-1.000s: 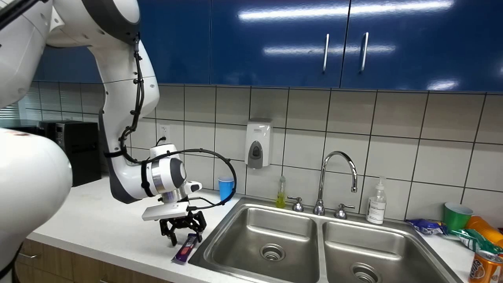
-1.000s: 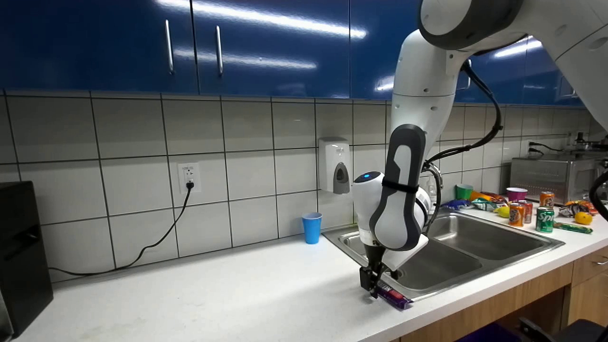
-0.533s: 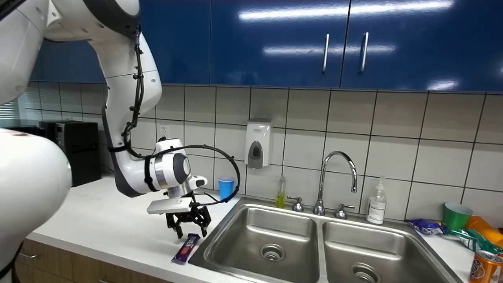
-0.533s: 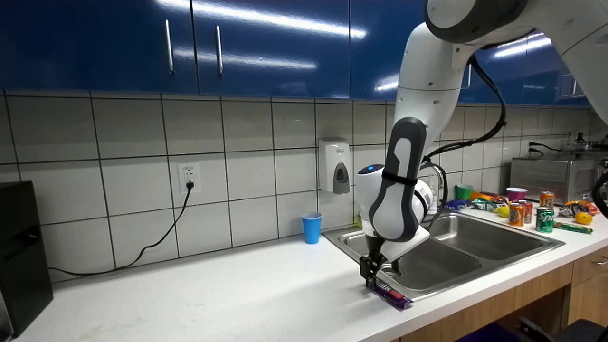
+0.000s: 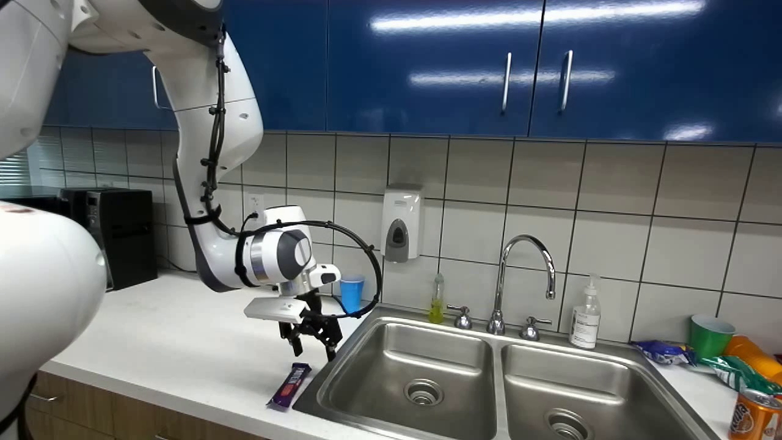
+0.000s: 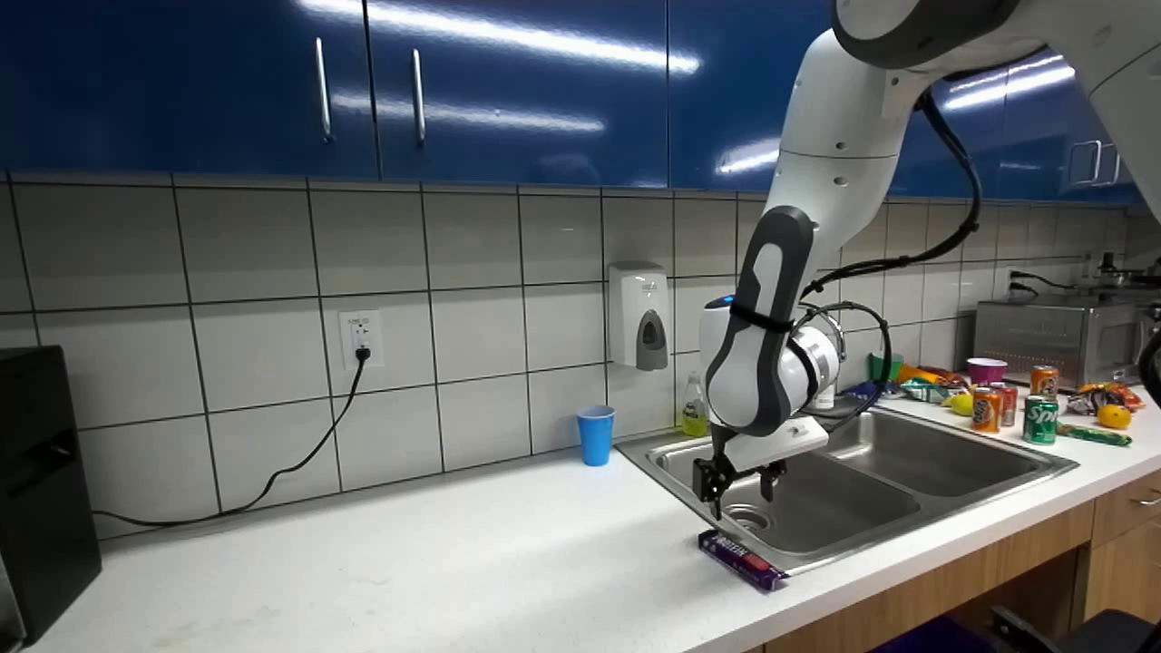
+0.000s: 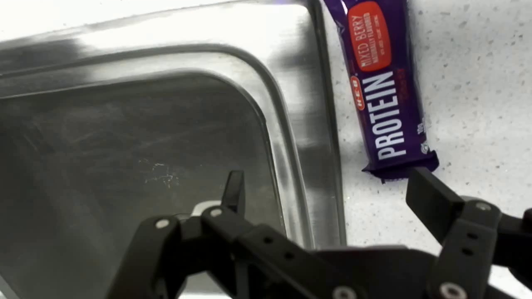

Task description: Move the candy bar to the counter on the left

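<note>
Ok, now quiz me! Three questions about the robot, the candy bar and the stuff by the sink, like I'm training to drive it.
1. Which word is in big white letters on the candy bar?
2. True or false: the gripper is open, holding nothing.
3. In both exterior views, what colour is the cup left of the sink: A red, B blue, C yellow?

Key: 1. PROTEIN. 2. True. 3. B.

In a dark purple wrapper with white PROTEIN lettering and a red MIXED BERRY oval, the candy bar [image 6: 742,560] lies flat, printed face up, slanting at the lower right in an exterior view and cut off by the top edge of the wrist view. Beneath it, the white, finely speckled counter [image 6: 408,562] spreads across the lower left in an exterior view.
</note>
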Motion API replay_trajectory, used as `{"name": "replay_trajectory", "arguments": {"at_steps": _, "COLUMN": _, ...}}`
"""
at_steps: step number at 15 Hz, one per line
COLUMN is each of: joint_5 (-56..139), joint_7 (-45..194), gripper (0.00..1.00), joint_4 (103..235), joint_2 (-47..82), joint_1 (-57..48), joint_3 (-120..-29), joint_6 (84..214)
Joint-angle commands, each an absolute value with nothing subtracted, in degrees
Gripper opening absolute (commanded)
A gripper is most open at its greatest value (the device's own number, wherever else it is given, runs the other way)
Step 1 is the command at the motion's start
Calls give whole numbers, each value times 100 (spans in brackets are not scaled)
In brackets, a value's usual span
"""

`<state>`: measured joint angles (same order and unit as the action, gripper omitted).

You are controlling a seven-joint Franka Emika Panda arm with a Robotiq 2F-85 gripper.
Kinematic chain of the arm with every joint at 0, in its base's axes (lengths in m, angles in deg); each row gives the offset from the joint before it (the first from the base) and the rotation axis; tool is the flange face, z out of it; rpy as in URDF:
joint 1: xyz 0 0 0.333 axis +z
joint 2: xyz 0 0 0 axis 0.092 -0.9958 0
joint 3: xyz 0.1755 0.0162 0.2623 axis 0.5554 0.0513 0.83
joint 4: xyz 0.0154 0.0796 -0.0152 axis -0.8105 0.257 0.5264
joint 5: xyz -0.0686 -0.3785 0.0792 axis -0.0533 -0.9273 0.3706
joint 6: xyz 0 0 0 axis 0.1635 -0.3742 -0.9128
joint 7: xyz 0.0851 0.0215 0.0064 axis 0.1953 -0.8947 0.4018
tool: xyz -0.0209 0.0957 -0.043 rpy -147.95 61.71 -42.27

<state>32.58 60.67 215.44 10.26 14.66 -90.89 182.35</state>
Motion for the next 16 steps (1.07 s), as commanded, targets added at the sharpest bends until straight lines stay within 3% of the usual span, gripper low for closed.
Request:
{"name": "replay_trajectory", "arguments": {"at_steps": 1, "joint_5": 3507, "joint_7": 5742, "gripper": 100, "joint_4": 21481, "joint_2": 1232, "joint_1": 1253, "joint_3": -9011, "joint_6": 18086}}
{"name": "replay_trajectory", "arguments": {"at_steps": 16, "joint_5": 4110, "joint_7": 4905, "gripper": 100, "joint_4": 21115, "joint_2": 1150, "joint_1": 929, "joint_3": -9354, "joint_6": 18102}}
